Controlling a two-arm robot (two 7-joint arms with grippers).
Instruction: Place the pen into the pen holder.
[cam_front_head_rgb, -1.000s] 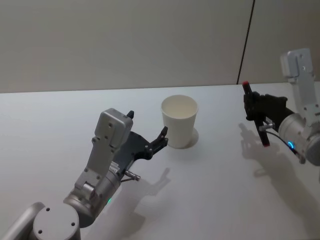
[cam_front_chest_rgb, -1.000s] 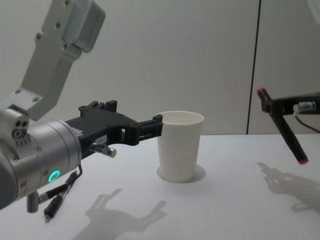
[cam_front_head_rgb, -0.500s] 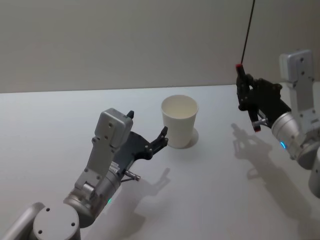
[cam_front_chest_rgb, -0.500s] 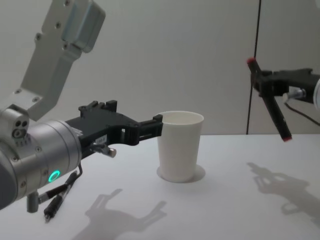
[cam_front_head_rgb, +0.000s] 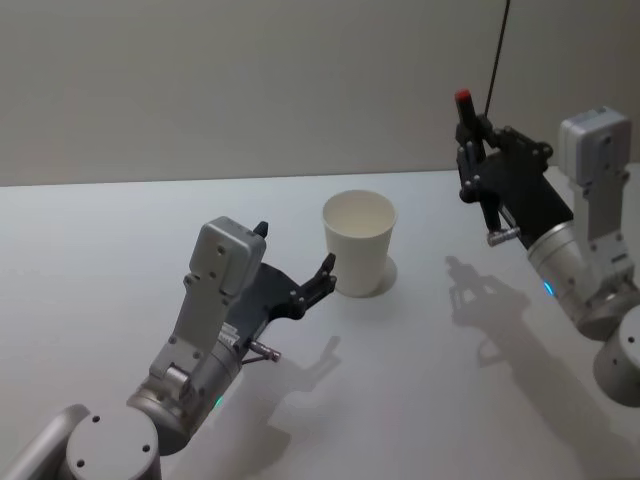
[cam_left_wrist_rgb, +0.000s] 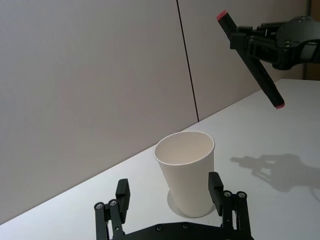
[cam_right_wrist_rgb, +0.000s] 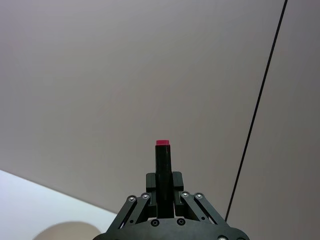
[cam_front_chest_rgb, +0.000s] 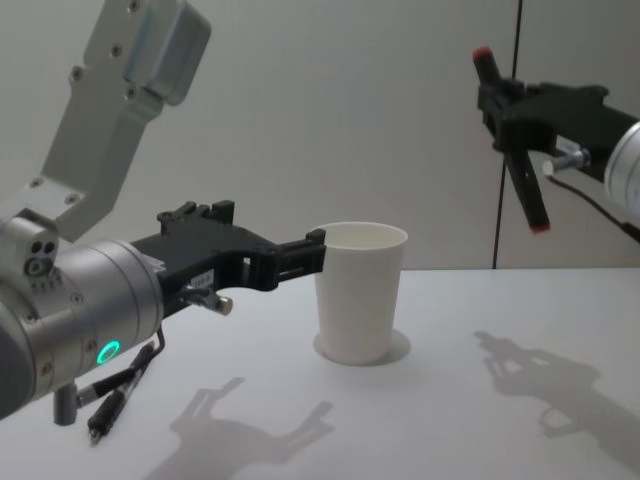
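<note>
The pen holder (cam_front_head_rgb: 360, 243) is a white paper cup standing upright mid-table, also seen as the cup (cam_front_chest_rgb: 360, 292) and the cup (cam_left_wrist_rgb: 186, 179). The black pen (cam_front_chest_rgb: 512, 140), red at both ends, hangs tilted in the air to the cup's right, well above its rim. My right gripper (cam_front_chest_rgb: 508, 105) is shut on the pen near its upper end; the pen (cam_right_wrist_rgb: 162, 162) sticks up between the fingers of that gripper (cam_right_wrist_rgb: 162, 187). My left gripper (cam_front_head_rgb: 295, 250) is open just left of the cup, one fingertip (cam_front_chest_rgb: 315, 238) close to the rim.
The white table (cam_front_head_rgb: 400, 390) stretches open around the cup, with shadows of both arms on it. A thin black cable with a metal plug (cam_front_chest_rgb: 100, 420) dangles under my left arm. A plain wall with a dark vertical seam (cam_front_chest_rgb: 512, 30) stands behind.
My right gripper has lifted the pen higher and carried it left, toward the cup. The left arm and the cup have not moved.
</note>
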